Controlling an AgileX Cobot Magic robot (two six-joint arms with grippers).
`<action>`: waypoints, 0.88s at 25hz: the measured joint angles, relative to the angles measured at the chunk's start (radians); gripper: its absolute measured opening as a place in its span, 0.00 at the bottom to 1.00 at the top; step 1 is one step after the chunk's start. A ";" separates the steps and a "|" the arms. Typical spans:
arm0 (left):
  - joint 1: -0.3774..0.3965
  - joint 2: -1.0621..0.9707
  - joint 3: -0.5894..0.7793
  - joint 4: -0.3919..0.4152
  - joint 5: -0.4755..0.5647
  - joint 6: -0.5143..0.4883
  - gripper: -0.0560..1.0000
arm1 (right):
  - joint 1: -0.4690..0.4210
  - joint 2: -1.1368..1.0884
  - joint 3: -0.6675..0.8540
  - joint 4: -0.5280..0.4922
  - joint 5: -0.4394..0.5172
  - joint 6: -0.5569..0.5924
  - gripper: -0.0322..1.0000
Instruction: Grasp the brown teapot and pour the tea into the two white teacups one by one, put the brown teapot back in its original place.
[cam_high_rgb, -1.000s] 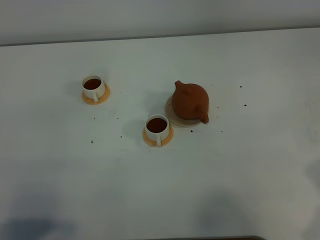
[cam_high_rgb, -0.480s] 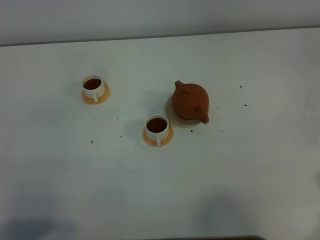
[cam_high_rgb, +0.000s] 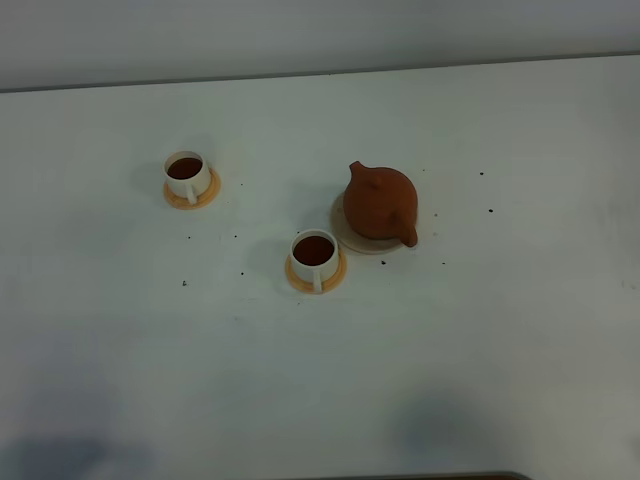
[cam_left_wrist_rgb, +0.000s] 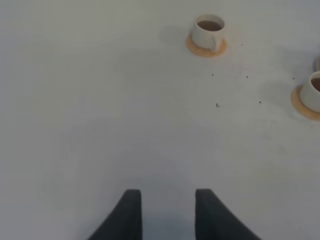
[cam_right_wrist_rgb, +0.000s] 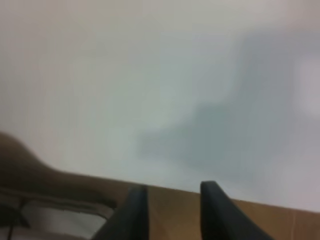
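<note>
Looking down from a high camera, a white table (cam_high_rgb: 480, 330) fills the view, with neither robot arm in sight there. Nearest the camera, a white teacup (cam_high_rgb: 315, 256) holding dark tea sits on a small orange-tan saucer (cam_high_rgb: 334, 277), its handle toward the viewer. Just behind and to its right, the brown teapot (cam_high_rgb: 380, 203) rests upright on a beige round trivet (cam_high_rgb: 345, 228), spout pointing away and left, stubby handle toward the near right. Farther back on the left, well apart from the teapot, a second white teacup (cam_high_rgb: 186, 174) of dark tea stands on its own saucer (cam_high_rgb: 206, 195). Tiny dark specks dot the tabletop.

In the left wrist view, the left gripper (cam_left_wrist_rgb: 168, 212) hangs over bare table, fingers parted and empty. In the blurred right wrist view, the right gripper (cam_right_wrist_rgb: 173, 210) sits over the table's edge, fingers apart, holding nothing.
</note>
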 joint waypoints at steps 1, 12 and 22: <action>0.000 0.000 0.000 0.000 0.000 0.000 0.30 | -0.031 -0.010 0.000 0.000 0.000 0.000 0.27; 0.000 0.000 0.000 0.000 0.000 0.000 0.30 | -0.262 -0.185 0.000 0.000 0.001 -0.003 0.27; 0.000 0.000 0.000 0.000 0.000 0.000 0.30 | -0.269 -0.312 0.001 0.007 0.000 -0.015 0.27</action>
